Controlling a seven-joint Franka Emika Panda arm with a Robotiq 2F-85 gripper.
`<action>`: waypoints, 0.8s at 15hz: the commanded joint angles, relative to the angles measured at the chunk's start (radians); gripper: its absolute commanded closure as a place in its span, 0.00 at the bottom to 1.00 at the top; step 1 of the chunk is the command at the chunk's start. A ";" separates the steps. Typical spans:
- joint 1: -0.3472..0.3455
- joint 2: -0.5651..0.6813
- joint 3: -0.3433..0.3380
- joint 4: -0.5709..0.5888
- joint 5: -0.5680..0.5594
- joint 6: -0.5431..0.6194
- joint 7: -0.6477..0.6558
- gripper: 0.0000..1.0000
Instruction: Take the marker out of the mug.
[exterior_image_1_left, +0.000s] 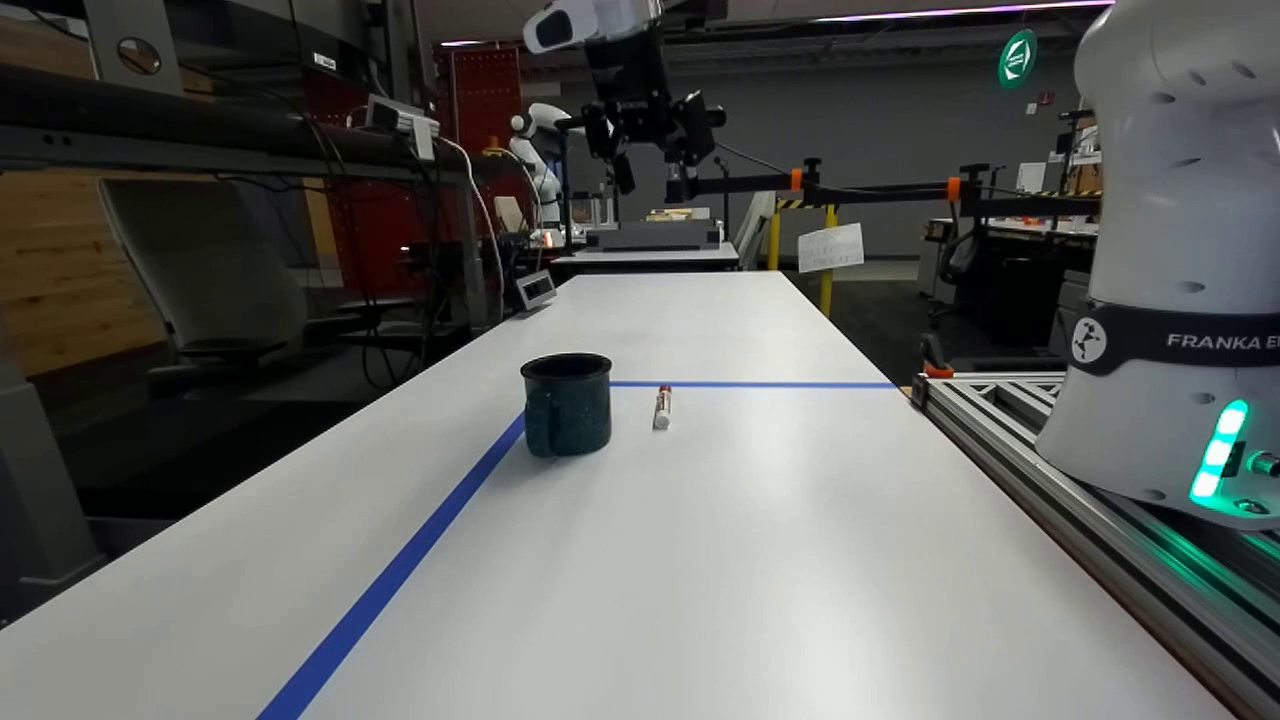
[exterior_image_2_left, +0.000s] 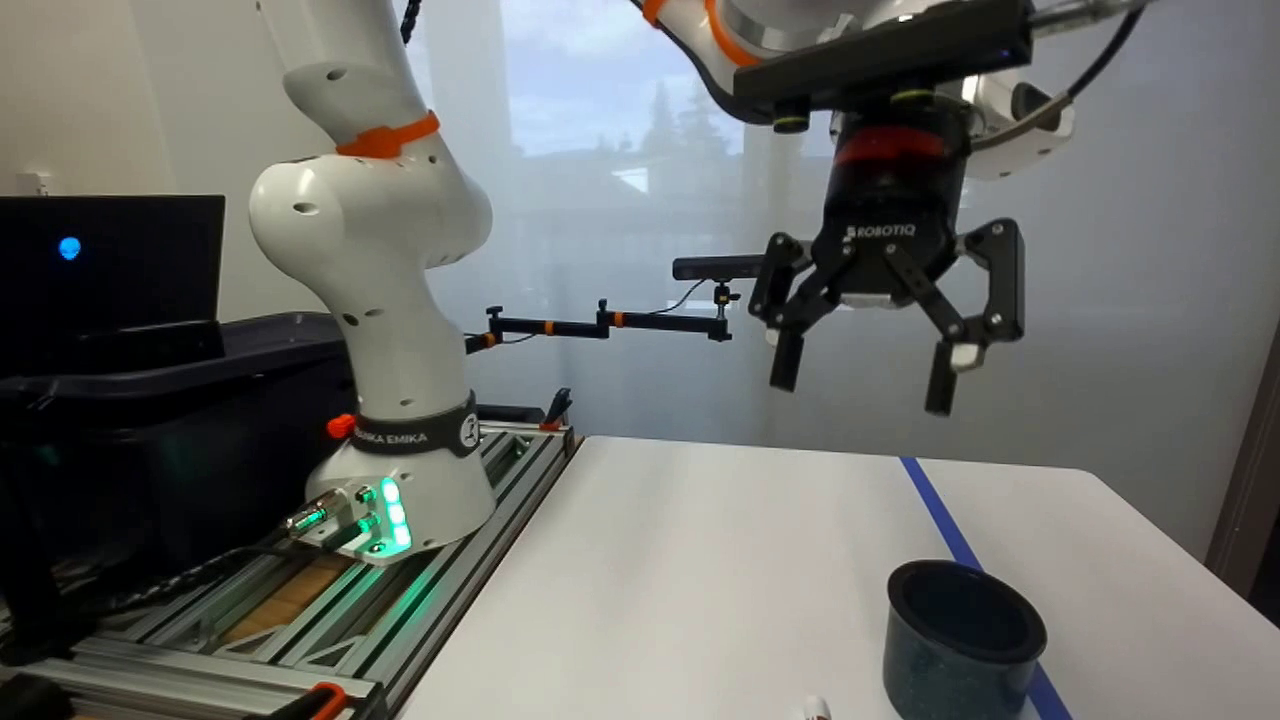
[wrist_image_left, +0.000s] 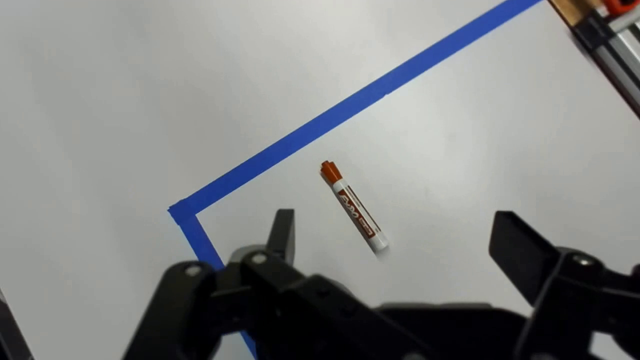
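Note:
The marker (wrist_image_left: 355, 209), white with a reddish-brown cap and label, lies flat on the white table in the wrist view. It also lies beside the mug in an exterior view (exterior_image_1_left: 662, 408); only its white end shows at the bottom edge of an exterior view (exterior_image_2_left: 817, 709). The dark teal mug (exterior_image_1_left: 567, 410) stands upright, also seen in an exterior view (exterior_image_2_left: 945, 672); it does not show in the wrist view. The marker is outside the mug, apart from it. My gripper (exterior_image_2_left: 862, 392) is open and empty, well above the table; its fingers also show in the wrist view (wrist_image_left: 394, 220).
The white table (exterior_image_1_left: 760, 560) carries blue tape lines (wrist_image_left: 310, 131) that meet at a corner near the marker. A metal rail (exterior_image_2_left: 500, 560) with the robot base borders the table. A camera on a jointed black arm (exterior_image_2_left: 720, 268) stands behind. A small grey device (exterior_image_1_left: 535, 290) sits at the table's edge.

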 joint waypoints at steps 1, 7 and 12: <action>0.029 -0.078 0.048 0.027 0.089 -0.089 0.175 0.00; 0.058 -0.074 0.063 0.029 0.080 -0.057 0.285 0.00; 0.055 -0.064 0.053 0.028 0.080 -0.057 0.281 0.00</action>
